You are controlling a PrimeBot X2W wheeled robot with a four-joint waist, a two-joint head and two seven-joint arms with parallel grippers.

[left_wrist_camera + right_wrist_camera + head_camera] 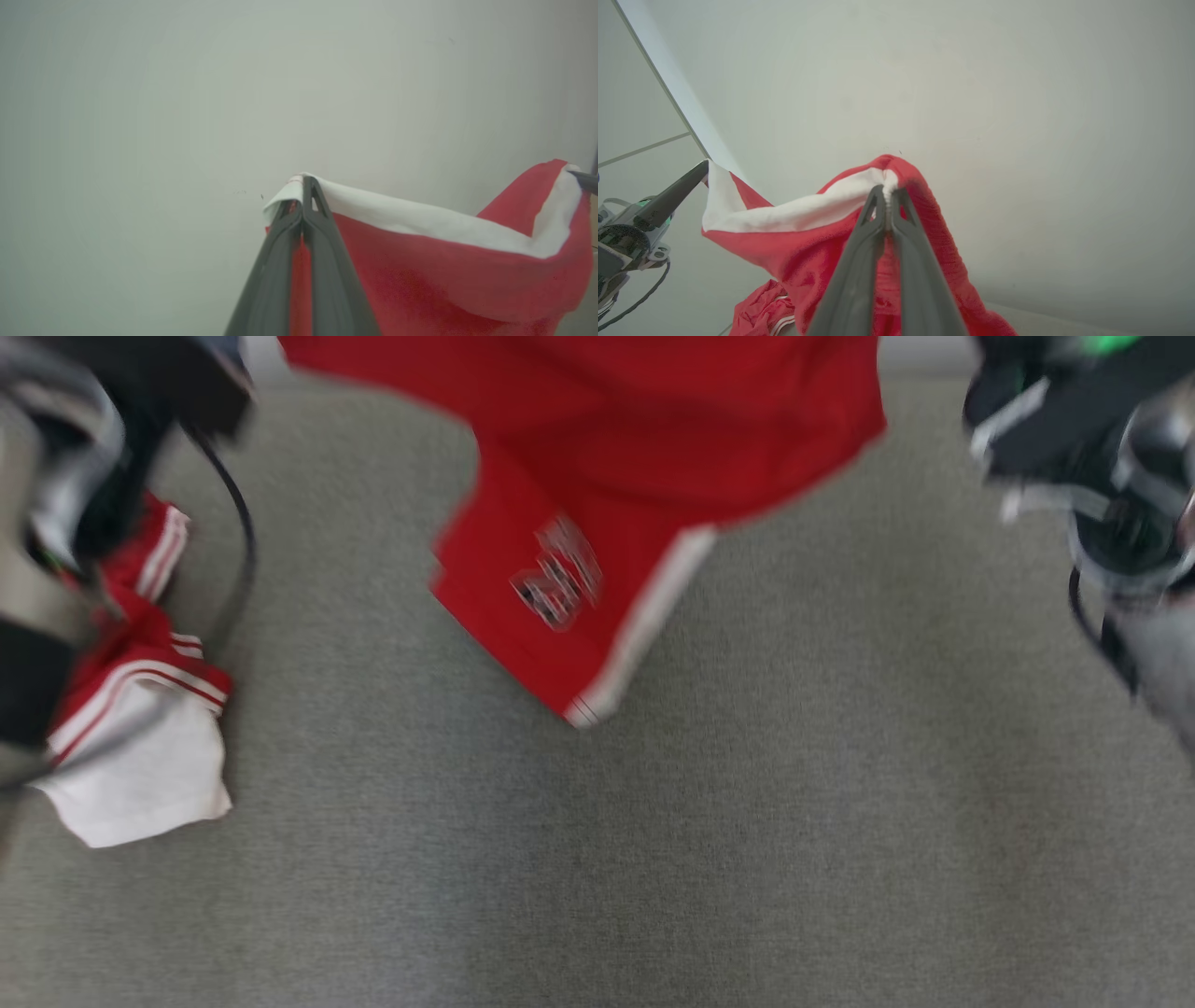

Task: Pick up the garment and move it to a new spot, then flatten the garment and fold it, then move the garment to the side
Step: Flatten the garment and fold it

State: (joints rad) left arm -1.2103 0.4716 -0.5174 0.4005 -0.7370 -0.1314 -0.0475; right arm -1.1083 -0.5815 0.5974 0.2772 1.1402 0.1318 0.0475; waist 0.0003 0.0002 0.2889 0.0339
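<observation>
The left hand (302, 198) and right hand (887, 198) were each pinched shut on the white band (420, 219) of the red shorts (653, 457), which hung above the grey worktop (747, 821). A crumpled red-and-white garment (140, 709) lay nearby.

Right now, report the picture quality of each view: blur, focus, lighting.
Head view: heavy motion blur smears the red fabric garment with white trim, its printed logo unreadable. Left wrist view: sharp on the left hand pinching the garment's white trim; even, soft light. Right wrist view: likewise crisp at the right hand; no glare.
</observation>
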